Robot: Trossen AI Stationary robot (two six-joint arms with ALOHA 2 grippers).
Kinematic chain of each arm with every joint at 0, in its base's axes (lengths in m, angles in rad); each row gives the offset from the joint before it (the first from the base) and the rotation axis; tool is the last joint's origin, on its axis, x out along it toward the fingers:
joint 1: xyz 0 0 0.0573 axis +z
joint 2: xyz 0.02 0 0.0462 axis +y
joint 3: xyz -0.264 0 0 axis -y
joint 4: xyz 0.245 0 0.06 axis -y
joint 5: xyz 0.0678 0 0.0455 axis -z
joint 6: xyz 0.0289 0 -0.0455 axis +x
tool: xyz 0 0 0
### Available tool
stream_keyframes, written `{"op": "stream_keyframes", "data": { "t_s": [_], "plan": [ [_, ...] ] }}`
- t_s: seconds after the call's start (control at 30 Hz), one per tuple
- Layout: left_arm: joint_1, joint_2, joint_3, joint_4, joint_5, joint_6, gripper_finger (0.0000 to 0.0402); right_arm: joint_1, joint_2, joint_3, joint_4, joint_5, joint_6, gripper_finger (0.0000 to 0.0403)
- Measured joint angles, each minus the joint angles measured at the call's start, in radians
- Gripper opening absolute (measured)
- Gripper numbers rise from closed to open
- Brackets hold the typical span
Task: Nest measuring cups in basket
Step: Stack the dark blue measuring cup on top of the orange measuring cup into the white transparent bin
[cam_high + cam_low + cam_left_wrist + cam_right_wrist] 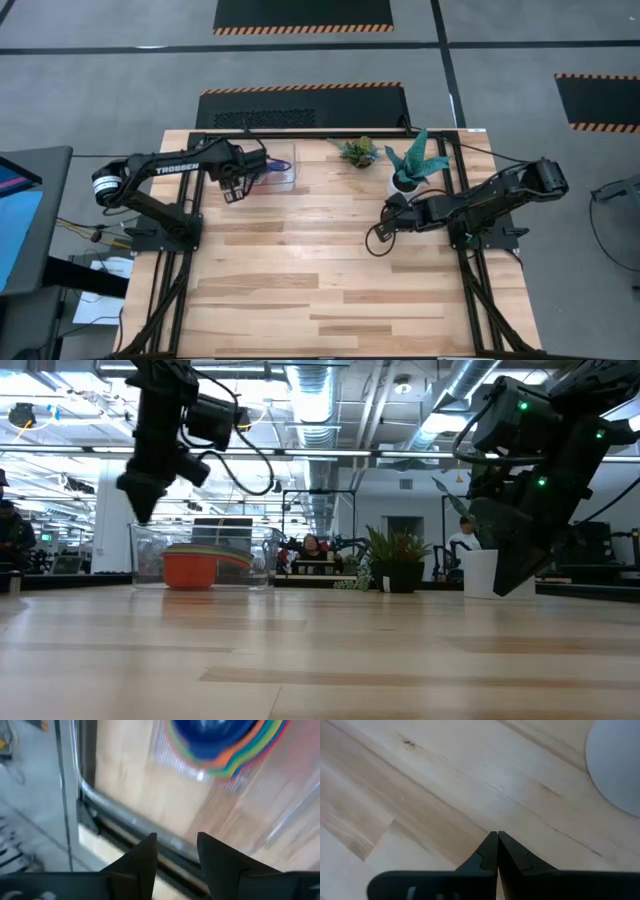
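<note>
The measuring cups sit nested in one stack, a blue cup innermost with orange, yellow, green and red rims around it. The stack rests on the floor of the clear basket, and in the low view the orange cup shows through the basket wall. My left gripper is open and empty. It hangs in the air at the basket's left side, above table level. My right gripper is shut and empty, low over bare wood near the table's right side.
A white plant pot with a green plant stands just beyond my right gripper, and it shows in the right wrist view. A smaller plant stands at the far edge. Bare wood spreads across the middle and near side. People show in the room behind.
</note>
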Motion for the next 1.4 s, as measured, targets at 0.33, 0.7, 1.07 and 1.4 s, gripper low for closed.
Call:
{"op": "stream_keyframes", "data": {
  "t_s": [0.33,0.7,1.07,1.4],
  "plan": [
    [-0.024,-0.093,0.002,-0.228,0.562,-0.172,0.0131,0.01,-0.052,0.001,0.174,-0.236,-0.116,0.0027],
    [-0.181,-0.665,-0.063,0.208,0.583,-0.362,0.0132,0.093,-0.336,0.018,0.188,-0.066,-0.376,0.0027],
    [-0.249,-0.912,-0.296,0.546,0.637,-0.544,0.0132,0.069,-0.509,0.018,0.114,0.033,-0.482,0.0027],
    [-0.045,-0.449,-0.277,0.762,0.711,-0.449,0.0132,-0.005,-0.529,0.018,0.103,0.025,-0.482,0.0027]
  ]
}}
